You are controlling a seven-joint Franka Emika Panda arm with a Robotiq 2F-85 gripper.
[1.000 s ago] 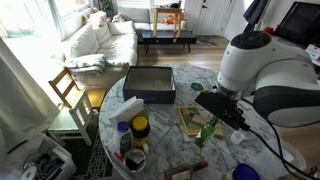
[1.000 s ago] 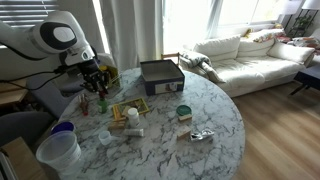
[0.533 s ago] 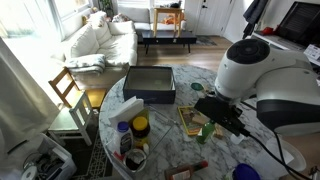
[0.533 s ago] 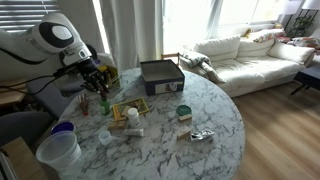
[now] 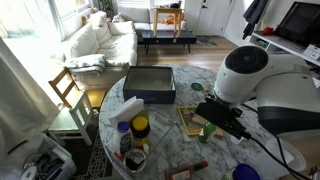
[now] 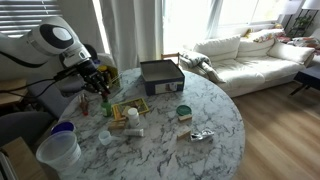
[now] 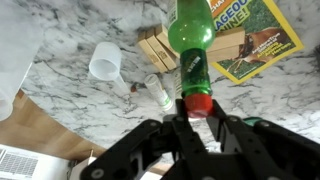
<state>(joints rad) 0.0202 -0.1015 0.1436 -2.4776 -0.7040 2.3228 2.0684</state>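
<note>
A green plastic bottle (image 7: pixel 192 45) with a red cap stands on the marble table (image 6: pixel 200 105). My gripper (image 7: pixel 198 112) is shut on its red cap from above, one finger on each side. In the exterior views the gripper (image 6: pixel 97 82) and the green bottle (image 5: pixel 207 127) sit near the table's edge, beside a magazine (image 7: pixel 255 40). The bottle's base is hidden behind its body in the wrist view.
A clear cup (image 7: pixel 105 62), a white tube (image 7: pixel 158 93) and wooden blocks (image 7: pixel 158 47) lie close to the bottle. A dark box (image 6: pixel 161 73), a green-lidded jar (image 6: pixel 183 112), a foil wrapper (image 6: pixel 200 134) and a big plastic tub (image 6: pixel 58 150) are also on the table.
The arm's upper body has shifted slightly away from the table centre. The gripper stays at the green bottle, which has hardly moved.
</note>
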